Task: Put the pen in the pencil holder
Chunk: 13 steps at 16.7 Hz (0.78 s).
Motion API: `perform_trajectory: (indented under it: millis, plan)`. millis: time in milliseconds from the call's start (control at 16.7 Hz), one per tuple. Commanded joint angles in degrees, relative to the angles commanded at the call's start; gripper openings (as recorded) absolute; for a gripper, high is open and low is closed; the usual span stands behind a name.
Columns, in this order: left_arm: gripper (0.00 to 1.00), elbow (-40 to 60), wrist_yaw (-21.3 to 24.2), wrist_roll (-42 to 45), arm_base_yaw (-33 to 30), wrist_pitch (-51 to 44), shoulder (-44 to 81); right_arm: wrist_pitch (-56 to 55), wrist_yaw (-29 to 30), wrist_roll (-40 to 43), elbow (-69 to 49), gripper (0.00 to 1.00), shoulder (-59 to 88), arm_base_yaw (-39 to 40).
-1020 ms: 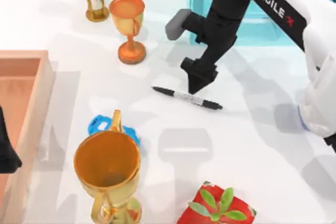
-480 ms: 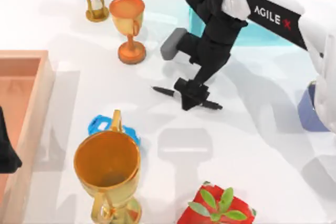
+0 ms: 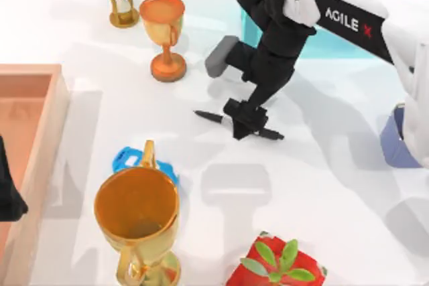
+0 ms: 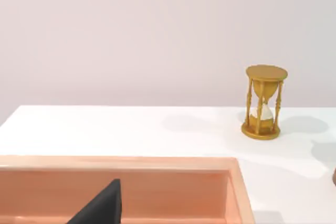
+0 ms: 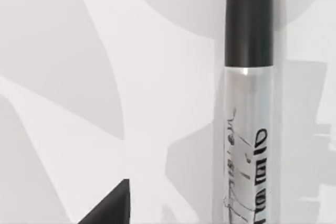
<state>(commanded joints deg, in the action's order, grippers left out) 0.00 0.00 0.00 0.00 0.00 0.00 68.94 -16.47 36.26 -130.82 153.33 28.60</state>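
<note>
In the top view, the right gripper was seen lowered onto the pen, which lay flat on the white table just right of the frame's centre, its two ends showing either side of the fingers. Whether the fingers had closed on the barrel could not be told. The pencil holder was found at the right edge, partly hidden by the arm and well apart from the pen. A gold trophy cup stood at the lower left.

In the left wrist view, the left gripper was shown parked over a peach tray, with an hourglass at the right.

In the right wrist view, the pen was seen close under the camera, resting on the table.

The grasping step was judged to be in hand; a firm closure and a lift toward the holder would be called for next.
</note>
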Motion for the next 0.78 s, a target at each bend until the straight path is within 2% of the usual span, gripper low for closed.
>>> perform_trajectory:
  millis: [600,780]
  plan:
    - [1.0,0.0,0.0,0.0,0.0,0.0,0.0,0.0,0.0,0.0,0.0,0.02,0.0,0.0]
    - [1.0,0.0,0.0,0.0,0.0,0.0,0.0,0.0,0.0,0.0,0.0,0.0,0.0,0.0]
